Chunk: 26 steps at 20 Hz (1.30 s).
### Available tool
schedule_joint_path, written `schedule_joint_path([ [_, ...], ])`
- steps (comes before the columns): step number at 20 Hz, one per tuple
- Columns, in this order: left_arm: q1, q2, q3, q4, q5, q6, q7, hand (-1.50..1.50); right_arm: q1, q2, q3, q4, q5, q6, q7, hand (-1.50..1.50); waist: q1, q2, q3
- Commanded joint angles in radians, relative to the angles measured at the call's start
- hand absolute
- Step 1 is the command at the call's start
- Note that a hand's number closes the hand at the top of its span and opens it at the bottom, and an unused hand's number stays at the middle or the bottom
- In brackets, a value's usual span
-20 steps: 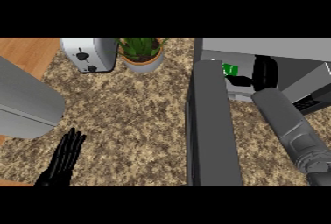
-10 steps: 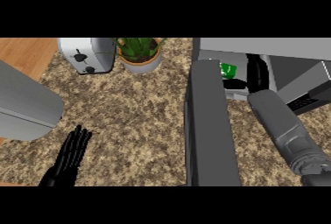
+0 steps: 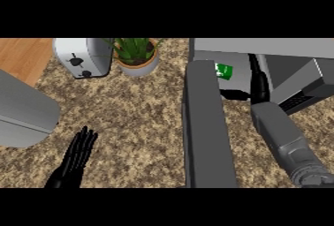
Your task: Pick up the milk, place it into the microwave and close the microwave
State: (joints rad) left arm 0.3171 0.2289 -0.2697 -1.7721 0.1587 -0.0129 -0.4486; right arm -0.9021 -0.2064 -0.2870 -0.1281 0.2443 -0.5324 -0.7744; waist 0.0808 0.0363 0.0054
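Overhead, in the head view, the microwave [image 3: 287,66] sits at the upper right of the speckled counter [image 3: 137,114], its door [image 3: 205,128] swung open and running as a long grey slab from the cavity's left edge down toward the view's lower edge. The milk [image 3: 224,70], showing a green and white face, stands inside the cavity, close to the door's hinge end and near the front opening. The right forearm [image 3: 287,141] comes up from the lower right, well to the right of the door, with a broad wedge of counter between them. The right hand [image 3: 257,84] reaches into the cavity, to the right of the milk and apart from it; whether its fingers are spread or curled cannot be told in the dark interior.

Left of the door, a wide stretch of counter lies open. The left hand [image 3: 77,152] rests at the lower left with straight fingers, apart and holding nothing. A grey appliance [image 3: 23,112] crowds the left edge. A toaster [image 3: 83,55] and a potted plant [image 3: 135,55] stand side by side along the far edge.
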Motion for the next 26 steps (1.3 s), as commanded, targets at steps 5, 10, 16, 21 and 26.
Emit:
schedule_joint_path([
  [5,-0.002,-0.033,-0.053,-0.04,-0.043,0.029,0.043,-1.5,0.135,-0.002,-0.053,-0.003,-0.055,0.121,-0.143,-1.5,-0.032,-0.016,-0.001],
  [10,-0.013,-0.01,-0.026,-0.003,-0.024,-0.008,0.03,-1.5,0.193,0.017,-0.078,-0.015,-0.088,0.236,-0.227,-1.5,-0.036,-0.018,-0.002],
  [16,-0.039,-0.069,-0.079,-0.007,-0.074,0.043,0.08,-1.5,0.242,0.062,-0.079,-0.02,-0.108,0.359,-0.264,-1.5,-0.053,-0.025,-0.003],
  [21,-0.084,-0.07,-0.054,-0.041,-0.063,0.043,0.154,-1.5,0.354,0.05,-0.051,-0.061,-0.109,0.476,-0.322,-1.5,-0.074,-0.034,-0.004],
  [26,-0.1,-0.068,-0.077,0.023,-0.008,-0.041,0.132,-1.5,0.448,0.079,-0.068,-0.117,-0.16,0.64,-0.386,-1.5,-0.092,-0.038,-0.005],
])
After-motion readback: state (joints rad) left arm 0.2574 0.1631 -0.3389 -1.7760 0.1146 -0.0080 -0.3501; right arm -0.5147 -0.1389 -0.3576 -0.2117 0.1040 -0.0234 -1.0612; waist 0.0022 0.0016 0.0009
